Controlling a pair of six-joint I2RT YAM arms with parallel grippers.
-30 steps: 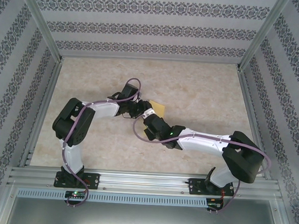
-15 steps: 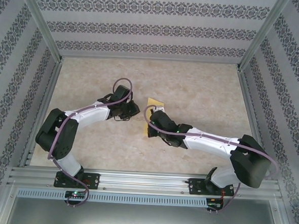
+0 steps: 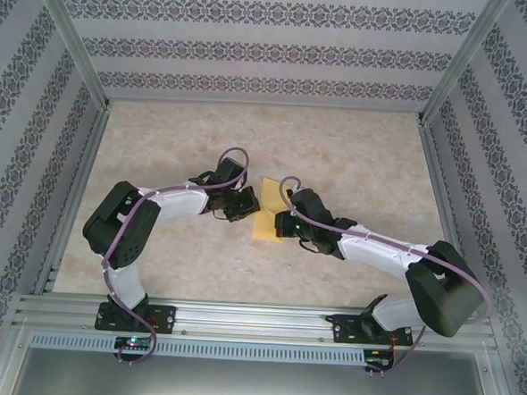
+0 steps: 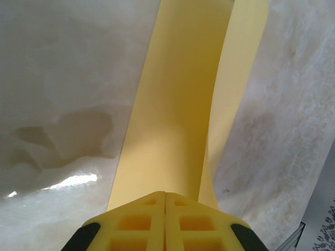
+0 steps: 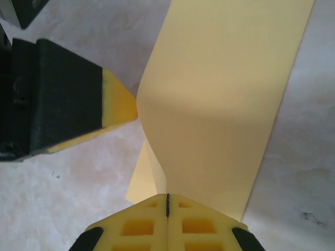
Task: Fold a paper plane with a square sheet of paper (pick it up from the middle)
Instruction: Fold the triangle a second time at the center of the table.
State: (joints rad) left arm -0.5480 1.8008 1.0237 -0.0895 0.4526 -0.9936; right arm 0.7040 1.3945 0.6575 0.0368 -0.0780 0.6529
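Observation:
The square sheet of paper [image 3: 267,208] is pale yellow-orange and hangs bent over itself between my two grippers, just above the table's middle. My left gripper [image 3: 245,204] is shut on its left edge; in the left wrist view the paper [image 4: 178,104] runs straight out from the closed left gripper [image 4: 165,194] in two layers. My right gripper [image 3: 283,219] is shut on the opposite edge, and in the right wrist view the paper [image 5: 225,89] curls up from the closed right gripper [image 5: 167,196] toward the left gripper's fingertip [image 5: 118,104]. The paper plane is out of view.
The beige marbled tabletop [image 3: 355,158] lies open on all sides of the paper. Patterned walls and metal frame posts [image 3: 455,61] enclose the table. Both arm bases sit on the rail [image 3: 256,321] at the near edge.
The left gripper drew back, came in again and shut on the paper's left edge. The right gripper moved slightly to the right; more of the sheet shows.

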